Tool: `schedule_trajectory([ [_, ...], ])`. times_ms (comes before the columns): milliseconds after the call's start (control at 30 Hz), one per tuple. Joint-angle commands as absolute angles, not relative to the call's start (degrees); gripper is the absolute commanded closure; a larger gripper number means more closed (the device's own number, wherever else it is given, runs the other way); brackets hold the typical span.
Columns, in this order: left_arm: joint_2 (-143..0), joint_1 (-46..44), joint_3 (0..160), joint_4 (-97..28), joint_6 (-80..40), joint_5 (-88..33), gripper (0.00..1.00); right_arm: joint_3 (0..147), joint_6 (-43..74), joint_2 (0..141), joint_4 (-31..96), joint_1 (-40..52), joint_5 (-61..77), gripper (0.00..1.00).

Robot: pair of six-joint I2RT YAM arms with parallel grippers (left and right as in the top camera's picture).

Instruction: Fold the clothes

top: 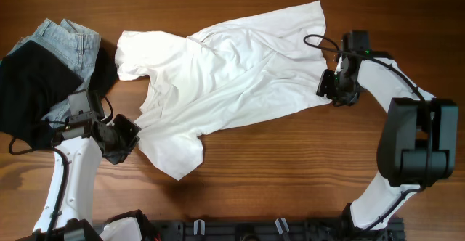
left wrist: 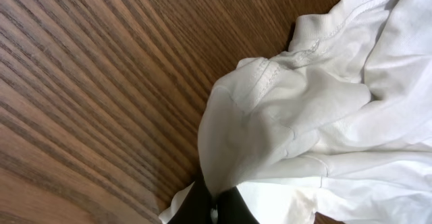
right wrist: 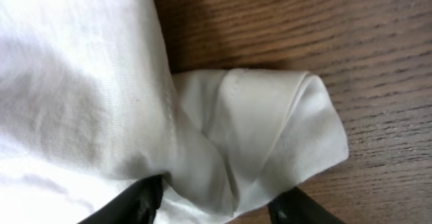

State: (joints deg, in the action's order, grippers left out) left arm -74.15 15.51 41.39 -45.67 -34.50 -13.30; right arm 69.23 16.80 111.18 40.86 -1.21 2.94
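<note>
- Overhead: the wood-grain counter [top: 290, 176] fills the frame and carries everything.
- A white shirt [top: 232, 81] lies crumpled across the middle of the counter. It runs from the upper right down to the lower left, with a sleeve lobe at the upper left and a loose flap toward the near edge.
- A black garment [top: 29, 88] is heaped at the far left, lying over part of a denim piece [top: 69, 41]. Both sit just beside the shirt's left end.
- The right hand [top: 327, 85] is at the shirt's right edge. In the right wrist view a rolled fold of hem lies between the two dark fingers [right wrist: 131, 204], which are still half open and not yet gripping the shirt, with bare counter beyond the fold.
- The left hand [top: 123, 136] is at the shirt's lower-left corner. In the left wrist view the fingers [left wrist: 196, 207] are closed tight on a gathered bunch of white cloth, and a stitched seam shows just above the pinch.
</note>
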Motion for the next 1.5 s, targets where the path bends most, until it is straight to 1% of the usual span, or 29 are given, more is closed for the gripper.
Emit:
schedule_trajectory([
  [0, -74.0, 15.9, 42.0, -45.7, -33.2, -12.3, 0.96, 67.0, 20.9, 114.0, 39.7, -0.8, 0.5, 0.69],
  [67, -74.0, 15.9, 42.0, -45.7, -33.2, -12.3, 0.96, 67.0, 18.9, 114.0, 43.1, -0.8, 5.4, 0.69],
  [100, -74.0, 15.9, 42.0, -45.6, -33.2, -12.3, 0.96, 67.0, 17.9, 114.0, 45.1, -0.8, 6.0, 0.65],
  [133, -74.0, 15.9, 42.0, -45.3, -33.2, -12.3, 0.96, 67.0, 17.0, 114.0, 45.8, -0.8, 5.8, 0.59],
  [167, -74.0, 15.9, 42.0, -45.0, -33.2, -12.3, 0.96, 67.0, 15.9, 114.0, 45.8, -0.8, 5.8, 0.44],
  [200, -74.0, 15.9, 42.0, -44.9, -33.2, -12.3, 0.96, 67.0, 14.9, 114.0, 45.5, -0.8, 5.8, 0.42],
  [267, -74.0, 15.9, 42.0, -44.9, -33.2, -12.3, 0.96, 67.0, 13.5, 114.0, 45.5, -0.8, 5.5, 0.43],
  [300, -74.0, 15.9, 42.0, -44.9, -33.2, -12.3, 0.96, 67.0, 13.7, 114.0, 45.7, -0.8, 3.7, 0.46],
  [367, -74.0, 15.9, 42.0, -44.9, -33.2, -12.3, 0.96, 67.0, 13.6, 114.0, 47.0, -0.8, 3.4, 0.55],
  [400, -74.0, 15.9, 42.0, -44.9, -33.2, -12.3, 0.96, 67.0, 13.2, 114.0, 49.2, -0.8, 3.3, 0.60],
  [433, -74.0, 15.9, 42.0, -44.9, -33.2, -12.3, 0.96, 67.0, 13.0, 114.0, 50.9, -0.8, 2.9, 0.62],
  [467, -74.0, 15.9, 42.0, -44.9, -33.2, -12.3, 0.96, 67.0, 13.3, 114.0, 53.8, -0.8, 1.1, 0.62],
  [533, -74.0, 15.9, 42.0, -44.9, -33.2, -12.3, 0.96, 67.0, 17.9, 114.0, 58.9, -0.8, -5.3, 0.56],
  [600, -74.0, 15.9, 42.0, -44.6, -33.2, -12.3, 0.96, 67.1, 17.9, 114.0, 57.7, -0.8, -7.4, 0.48],
  [800, -74.0, 15.9, 42.0, -44.4, -33.2, -12.3, 0.96, 70.6, 18.0, 112.0, 55.0, -0.8, -3.6, 0.46],
  [833, -74.0, 15.9, 42.0, -44.4, -33.2, -12.3, 0.96, 70.4, 18.0, 112.1, 54.8, -0.8, -1.7, 0.44],
  [1000, -74.0, 15.9, 42.0, -44.4, -33.2, -12.3, 0.96, 66.9, 18.0, 112.1, 50.6, -0.8, 9.5, 0.44],
  [1067, -74.0, 15.9, 42.0, -44.4, -33.2, -12.3, 0.96, 66.8, 18.1, 112.1, 50.2, -0.8, 10.4, 0.44],
  [1100, -74.0, 15.9, 42.0, -44.4, -33.2, -12.3, 0.96, 66.8, 18.3, 112.1, 50.1, -0.8, 10.4, 0.45],
  [1133, -74.0, 15.9, 42.0, -44.4, -33.2, -12.3, 0.96, 66.8, 19.4, 112.1, 49.6, -0.8, 10.1, 0.51],
  [1167, -74.0, 15.9, 42.0, -44.4, -33.2, -12.1, 0.96, 66.8, 21.3, 112.1, 48.7, -0.8, 9.4, 0.64],
  [1200, -74.0, 15.9, 42.0, -44.4, -33.2, -12.1, 0.96, 66.8, 22.6, 112.1, 47.9, -0.8, 9.2, 0.83],
  [1267, -74.0, 15.9, 42.0, -44.4, -33.2, -12.1, 0.96, 66.8, 23.3, 112.1, 47.9, -0.8, 9.2, 0.88],
  [1300, -74.0, 15.9, 42.0, -44.4, -33.2, -12.1, 0.96, 66.8, 23.3, 112.1, 48.4, -0.8, 8.9, 0.96],
  [1367, -74.0, 15.9, 42.0, -44.4, -33.2, -12.1, 0.96, 66.8, 23.3, 112.1, 50.3, -0.8, 7.9, 0.96],
  [1467, -74.0, 15.9, 42.0, -44.4, -33.2, -12.1, 0.96, 68.2, 22.7, 110.3, 57.4, -1.4, 4.3, 0.95],
])
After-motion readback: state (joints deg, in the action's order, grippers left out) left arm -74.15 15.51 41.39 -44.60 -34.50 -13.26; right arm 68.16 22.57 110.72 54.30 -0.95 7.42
